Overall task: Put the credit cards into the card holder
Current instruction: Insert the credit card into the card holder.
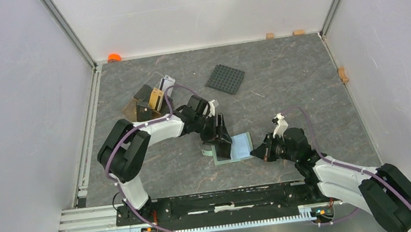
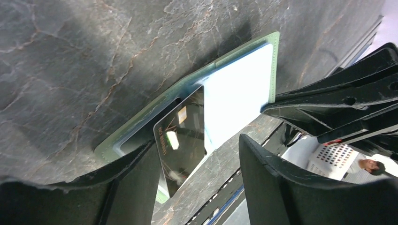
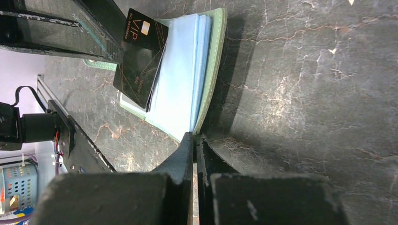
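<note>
The card holder (image 1: 241, 145) lies open on the table, sage-green outside and light blue inside; it also shows in the left wrist view (image 2: 239, 79) and the right wrist view (image 3: 180, 70). A black VIP credit card (image 2: 180, 140) stands with one end in the holder's dark pocket and leans on one finger (image 2: 136, 187) of my left gripper (image 2: 197, 154). That gripper's jaws stand wide apart around the card. The card also shows in the right wrist view (image 3: 141, 56). My right gripper (image 3: 195, 138) is shut on the holder's green right edge. More credit cards (image 1: 155, 97) stand in the brown tray.
A brown open tray (image 1: 134, 108) sits at the back left. A black studded plate (image 1: 225, 79) lies behind the holder. An orange object (image 1: 114, 57) and small wooden blocks (image 1: 269, 36) sit along the back wall, with another block (image 1: 343, 74) at the right wall.
</note>
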Robot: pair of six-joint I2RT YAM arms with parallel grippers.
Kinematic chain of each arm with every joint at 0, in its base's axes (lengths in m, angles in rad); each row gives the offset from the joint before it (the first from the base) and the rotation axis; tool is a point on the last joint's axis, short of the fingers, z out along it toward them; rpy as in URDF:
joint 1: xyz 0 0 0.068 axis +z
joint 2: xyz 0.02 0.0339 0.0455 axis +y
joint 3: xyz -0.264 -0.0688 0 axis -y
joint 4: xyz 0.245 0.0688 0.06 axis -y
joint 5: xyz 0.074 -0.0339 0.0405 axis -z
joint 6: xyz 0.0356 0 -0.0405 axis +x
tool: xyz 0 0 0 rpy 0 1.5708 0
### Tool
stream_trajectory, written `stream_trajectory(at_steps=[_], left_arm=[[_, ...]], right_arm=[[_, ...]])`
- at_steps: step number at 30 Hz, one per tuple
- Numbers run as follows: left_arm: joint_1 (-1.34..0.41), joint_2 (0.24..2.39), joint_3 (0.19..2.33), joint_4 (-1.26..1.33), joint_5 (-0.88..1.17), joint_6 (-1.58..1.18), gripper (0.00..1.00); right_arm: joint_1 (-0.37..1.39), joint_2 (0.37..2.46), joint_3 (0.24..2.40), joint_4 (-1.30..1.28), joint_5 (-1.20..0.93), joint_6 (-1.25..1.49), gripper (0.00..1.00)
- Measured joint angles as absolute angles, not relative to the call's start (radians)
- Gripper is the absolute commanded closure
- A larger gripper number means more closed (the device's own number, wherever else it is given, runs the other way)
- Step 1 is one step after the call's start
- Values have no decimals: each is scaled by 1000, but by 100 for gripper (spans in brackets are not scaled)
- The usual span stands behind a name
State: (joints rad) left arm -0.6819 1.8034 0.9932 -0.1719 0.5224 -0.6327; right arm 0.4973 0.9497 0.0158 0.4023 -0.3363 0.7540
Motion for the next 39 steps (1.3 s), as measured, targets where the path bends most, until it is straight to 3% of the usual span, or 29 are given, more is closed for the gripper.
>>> stream_trajectory(at_steps=[30,34,39], left_arm=[[-677,1754,845,-92,506,-719,92],[-677,1754,827,-57,507,-752,98],[-682,1742,774,38,511,-797,98]], right_arm=[[497,950,16,385,-336,751,100],[497,950,16,384,-336,751,100],[497,948,16,380,-334,747,99]])
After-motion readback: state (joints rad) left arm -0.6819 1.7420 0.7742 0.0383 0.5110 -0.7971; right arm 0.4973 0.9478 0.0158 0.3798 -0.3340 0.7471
